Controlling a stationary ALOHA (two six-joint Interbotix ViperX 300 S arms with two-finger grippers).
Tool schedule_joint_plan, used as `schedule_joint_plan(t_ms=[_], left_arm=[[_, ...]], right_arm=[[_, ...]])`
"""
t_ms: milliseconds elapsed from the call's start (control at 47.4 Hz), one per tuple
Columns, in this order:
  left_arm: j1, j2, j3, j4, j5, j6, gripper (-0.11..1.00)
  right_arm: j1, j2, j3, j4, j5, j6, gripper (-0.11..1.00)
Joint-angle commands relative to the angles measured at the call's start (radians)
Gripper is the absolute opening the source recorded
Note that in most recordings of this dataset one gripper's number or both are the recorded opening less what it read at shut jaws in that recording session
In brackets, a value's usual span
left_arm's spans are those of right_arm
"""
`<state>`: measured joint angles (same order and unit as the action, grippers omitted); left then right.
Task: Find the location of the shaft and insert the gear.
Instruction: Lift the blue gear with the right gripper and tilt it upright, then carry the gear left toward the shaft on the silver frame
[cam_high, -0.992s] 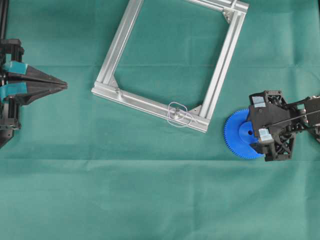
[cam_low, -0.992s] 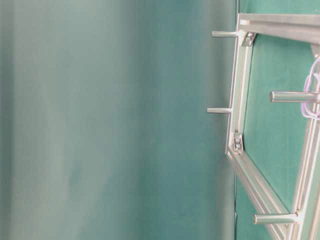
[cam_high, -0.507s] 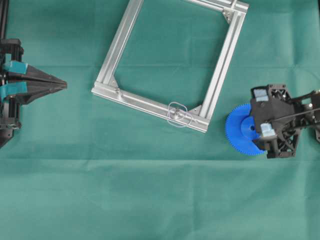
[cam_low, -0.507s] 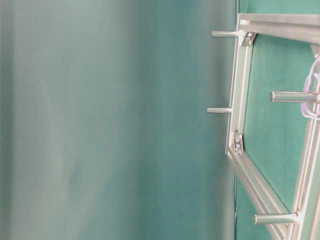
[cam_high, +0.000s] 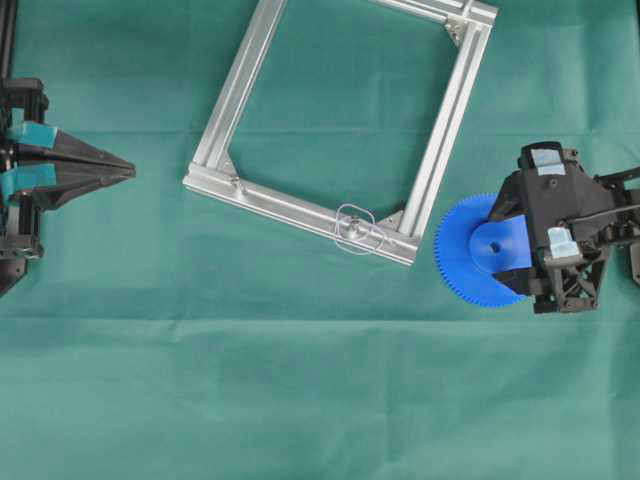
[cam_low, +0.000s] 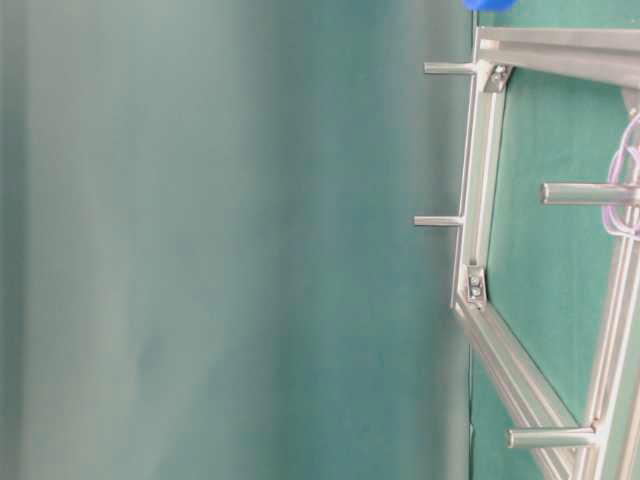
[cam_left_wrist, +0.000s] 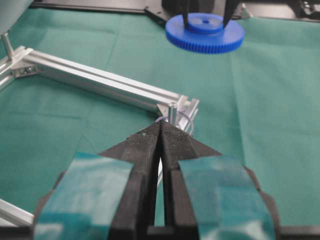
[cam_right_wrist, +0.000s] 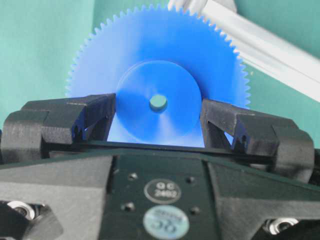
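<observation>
Gear (cam_high: 478, 250) shifted left, hub clamped between right jaws

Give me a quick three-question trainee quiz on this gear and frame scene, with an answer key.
1. True or false: the right gripper grips the flat round bright-blue plastic gear by its raised hub.
2. The tiny silvery metal shaft stands on: A) the silver aluminium frame's bottom rail, B) the green cloth.
3. Fill in: the left gripper's jaws are ____.

Key: 1 true; 2 A; 3 shut.
</observation>
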<state>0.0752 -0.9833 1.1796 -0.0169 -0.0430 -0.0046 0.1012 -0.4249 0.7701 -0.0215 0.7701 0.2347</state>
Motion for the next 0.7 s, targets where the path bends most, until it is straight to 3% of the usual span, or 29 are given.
schedule_joint_plan(t_ms=[0,676], left_arm=[[0.005,0.012,-0.012,-0.002,-0.005,-0.002,0.01],[0.003,0.017,-0.012,-0.005,-0.003,-0.002,0.01]], right_arm=[[0.002,0.012,-0.049,-0.002,-0.012,0.002,0.69],[-0.044,0.299,-0.330,-0.029,-0.020,-0.002,0.69]])
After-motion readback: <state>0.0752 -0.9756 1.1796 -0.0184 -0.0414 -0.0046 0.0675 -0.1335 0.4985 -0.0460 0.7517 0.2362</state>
